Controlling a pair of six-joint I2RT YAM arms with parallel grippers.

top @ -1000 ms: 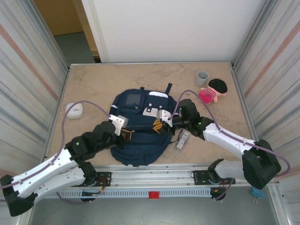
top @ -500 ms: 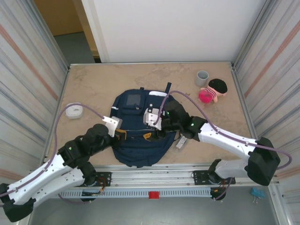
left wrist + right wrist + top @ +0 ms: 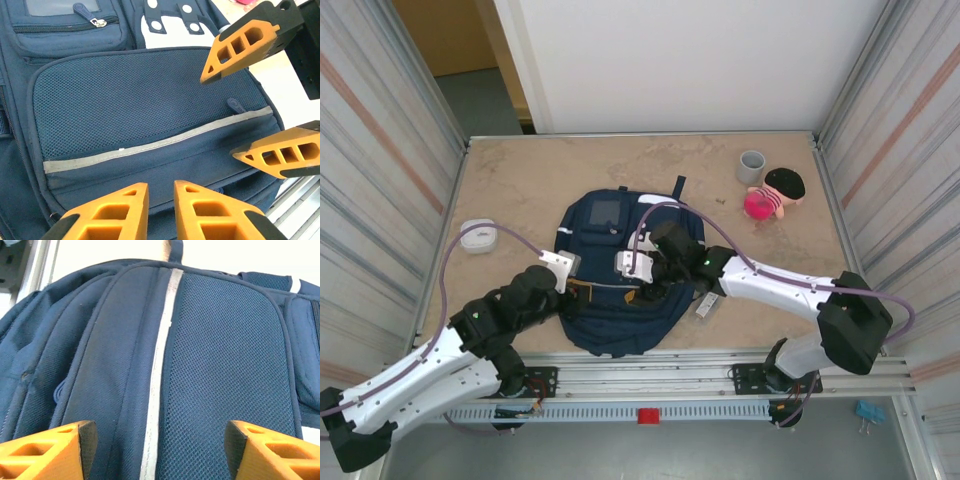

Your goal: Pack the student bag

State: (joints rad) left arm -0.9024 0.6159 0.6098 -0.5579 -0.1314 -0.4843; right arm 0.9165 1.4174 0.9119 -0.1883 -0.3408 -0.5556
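From above, the large navy-blue fabric backpack (image 3: 610, 225) lies flat on the middle of the surface (image 3: 520, 180). Its long axis runs away from the near edge, and both arms reach over its lower half.

In the left wrist view the left tool (image 3: 160, 192) is barely parted and grips nothing. The right tool (image 3: 220, 115) straddles a small zip pull (image 3: 235, 105) above the pale stripe (image 3: 150, 146), so the right arm looks nearer.

In the right wrist view its fingers (image 3: 50, 450) stand wide and released, with the backpack directly beneath.
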